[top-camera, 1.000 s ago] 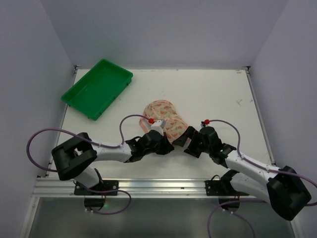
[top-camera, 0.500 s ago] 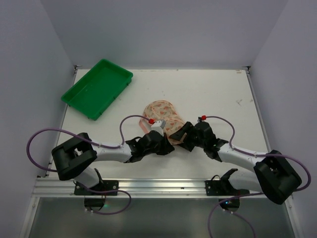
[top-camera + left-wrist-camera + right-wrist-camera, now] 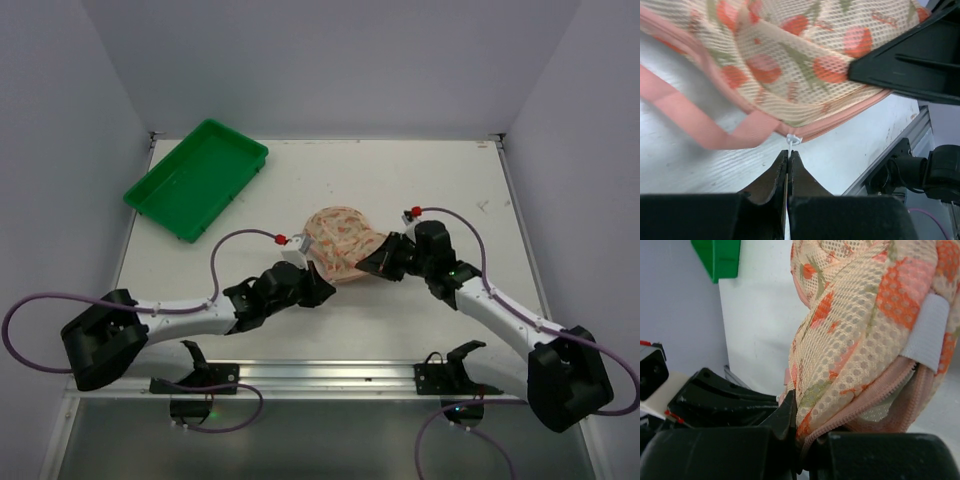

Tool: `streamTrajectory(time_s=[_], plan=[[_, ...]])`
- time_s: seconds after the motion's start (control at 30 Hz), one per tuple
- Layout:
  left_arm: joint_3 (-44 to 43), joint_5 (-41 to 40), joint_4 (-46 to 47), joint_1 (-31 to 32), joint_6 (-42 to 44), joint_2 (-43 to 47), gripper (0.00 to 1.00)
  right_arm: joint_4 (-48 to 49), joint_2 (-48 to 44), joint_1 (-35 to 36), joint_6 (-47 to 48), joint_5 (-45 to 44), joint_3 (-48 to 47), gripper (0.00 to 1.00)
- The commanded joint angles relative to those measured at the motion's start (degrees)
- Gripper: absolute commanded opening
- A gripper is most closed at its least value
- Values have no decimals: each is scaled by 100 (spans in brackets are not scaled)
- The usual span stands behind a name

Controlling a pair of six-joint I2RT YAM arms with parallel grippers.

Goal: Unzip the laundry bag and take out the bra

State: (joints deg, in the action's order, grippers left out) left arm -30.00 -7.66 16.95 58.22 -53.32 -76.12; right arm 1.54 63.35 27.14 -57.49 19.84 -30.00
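The left hand (image 3: 789,162) is pinched tight on the white pull (image 3: 793,140) at the pink zipper edge of the bag (image 3: 805,55). The right hand (image 3: 801,432) clamps a fold of the bag, which lies bunched mid-bench (image 3: 420,180) between the two. The bra is not visible and is presumably inside. To unzip cleanly, draw the pull low and steady along the zipper line while the right hand anchors the fabric taut.

The laundry bag (image 3: 338,235) lies bunched on the white table (image 3: 440,180), between the two arms. The left gripper (image 3: 318,290) meets its near left edge and the right gripper (image 3: 370,265) meets its right edge. The green tray (image 3: 197,178) sits well apart, at the far left corner.
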Motion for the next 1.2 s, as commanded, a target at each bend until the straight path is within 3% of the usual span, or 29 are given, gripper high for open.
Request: streamTrajectory(time_s=[0.0,0.17,0.3,0.4,0.5,0.53,0.6,0.63,0.67,0.97,1.17], plan=[[564,-306,-780,-353,410,535,0,-663,158,-674,1763,554,-548,0],[802,-508,-1255,-785,788,1072,0,-1489,748,-753,3013,1830,-1464,0],[803,-570,-1414,-891,990,1213,0,-1754,1029,-850,3183,1586,-1851,0],[855,-62,-1037,-882,964,1170,0,-1762,1398,-921,3017,1287,-2150,0],[899,458,-422,-786,666,881,0,-1588,1698,-921,2569,979,-2300,42],[830,554,-307,-742,526,810,0,-1474,1681,-921,2429,961,-2265,64],[672,573,-78,-611,411,495,0,-905,1514,-903,1797,900,-1836,79],[584,581,-26,-575,323,388,0,-736,1409,-886,1603,847,-1651,92],[374,590,97,-531,296,265,0,-586,1156,-816,1253,733,-1258,97],[-788,740,361,-65,111,-1150,0,575,-525,177,-998,-708,1020,99],[-964,889,415,67,59,-1380,0,935,-719,248,-1212,-1184,1207,99]])
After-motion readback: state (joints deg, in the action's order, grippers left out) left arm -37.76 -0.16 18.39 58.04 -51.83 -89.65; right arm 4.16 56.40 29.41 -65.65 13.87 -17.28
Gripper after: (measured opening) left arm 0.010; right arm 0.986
